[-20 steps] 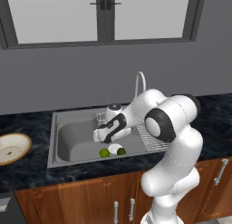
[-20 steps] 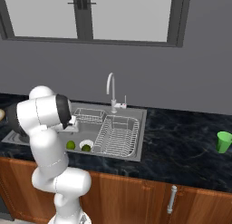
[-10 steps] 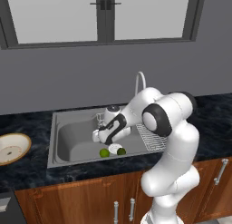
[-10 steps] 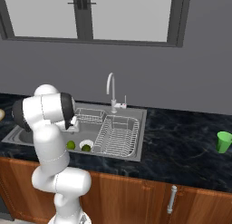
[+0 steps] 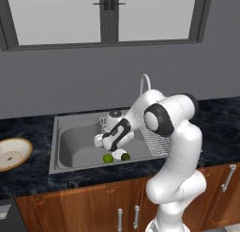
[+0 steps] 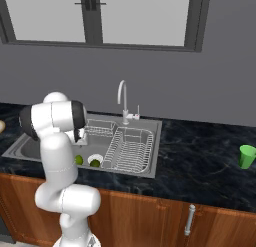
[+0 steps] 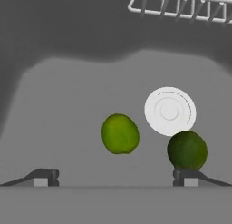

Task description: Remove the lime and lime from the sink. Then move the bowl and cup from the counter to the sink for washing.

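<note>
A: Down in the sink, what lies there?

B: Item one, bright lime, on the basin floor. Item two, dark lime, beside it and just below the white drain. The two sit near each other but apart, at the front of the basin. Both are still to be removed.

A: Pincer?

B: Pincer, spread to its widest, holding nothing. It hangs over the limes, pointing down into the basin. In the hand view the bright lime falls between the fingertips, while the dark lime sits right at the other tip. My guess is that the bright lime is the target, and the wide spread is there to clear it.

A: Risk?

B: The dark lime is close to one tip. It could be nudged and roll during a descent.

A: Remaining stock?

B: Bowl, on the bench left of the sink. Cup, on the bench far to the right, well apart from the sink. Both are untouched and waiting for the second stage. Rack, in the sink's right half.
</note>
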